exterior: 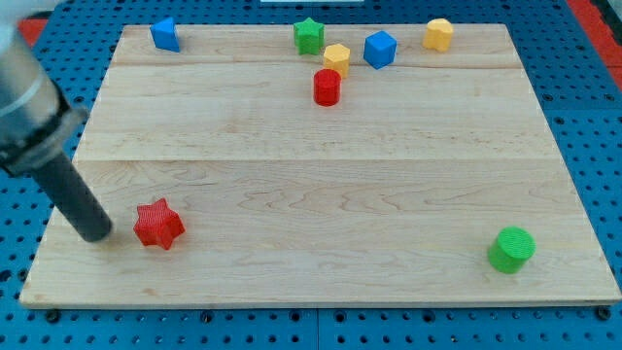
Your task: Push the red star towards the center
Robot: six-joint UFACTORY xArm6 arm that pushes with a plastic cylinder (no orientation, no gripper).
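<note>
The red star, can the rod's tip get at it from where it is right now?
Probably yes. My tip sits just to the view's left of the red star, with only bare board between them and no other block nearby.

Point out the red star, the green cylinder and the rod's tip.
red star (158, 225), camera view, top face centre
green cylinder (511, 247), camera view, round top face
my tip (96, 233), camera view, rod's very end, just left of the star

I see a pale wooden bench (321, 194) made of joined planks with visible grain, lying on a blue perforated base (583, 126) showing on every side. Red patches (598, 15) sit at both far corners. Lighting looks even.
</note>
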